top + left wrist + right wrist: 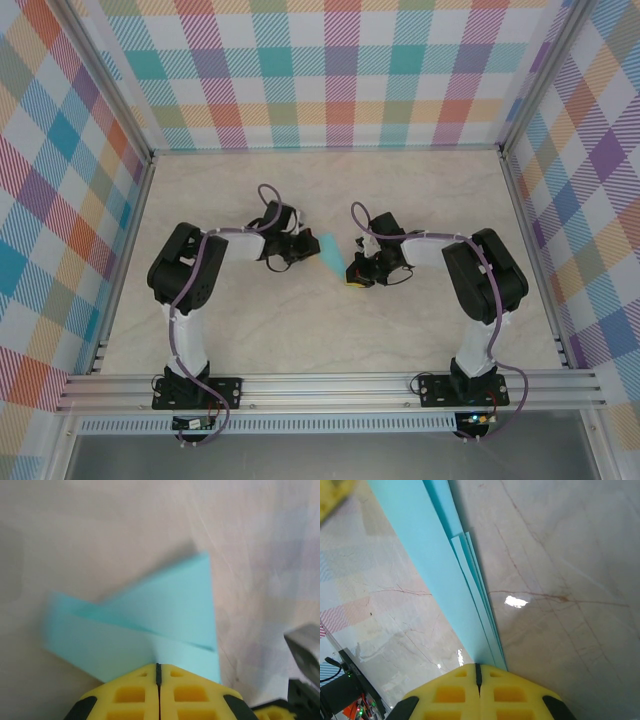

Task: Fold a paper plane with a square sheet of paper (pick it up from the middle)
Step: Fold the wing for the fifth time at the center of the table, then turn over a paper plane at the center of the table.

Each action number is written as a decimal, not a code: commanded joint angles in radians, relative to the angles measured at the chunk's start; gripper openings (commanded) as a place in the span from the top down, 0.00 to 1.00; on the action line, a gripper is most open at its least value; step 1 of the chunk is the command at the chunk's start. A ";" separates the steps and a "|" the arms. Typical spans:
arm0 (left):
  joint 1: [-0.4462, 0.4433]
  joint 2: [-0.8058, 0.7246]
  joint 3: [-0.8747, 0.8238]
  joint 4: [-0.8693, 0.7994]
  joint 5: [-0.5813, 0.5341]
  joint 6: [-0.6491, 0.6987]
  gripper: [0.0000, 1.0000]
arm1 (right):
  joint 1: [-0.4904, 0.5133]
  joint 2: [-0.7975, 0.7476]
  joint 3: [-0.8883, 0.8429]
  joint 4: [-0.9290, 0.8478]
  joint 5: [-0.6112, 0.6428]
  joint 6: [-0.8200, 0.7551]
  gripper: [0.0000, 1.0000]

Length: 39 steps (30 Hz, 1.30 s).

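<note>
Between the arms the paper plane (331,251) spans lengthwise — left gripper (158,669) opening at one end and right gripper (478,667) pinched tight on the opposite end.

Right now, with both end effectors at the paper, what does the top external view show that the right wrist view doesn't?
Top external adds the layout: left end effector opening beside the paper plane and right end effector pinching it over the table, plaid walls around. Right wrist adds detail: stacked folded edges running away from its shut yellow fingers, and a glare spot on the marble. Shared: the turquoise paper, the right end effector's grip, the table surface.
</note>
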 commanded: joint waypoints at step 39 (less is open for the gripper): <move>-0.292 0.075 0.558 -0.902 -0.576 -0.188 0.20 | -0.042 -0.454 -0.049 -0.169 0.573 0.084 0.00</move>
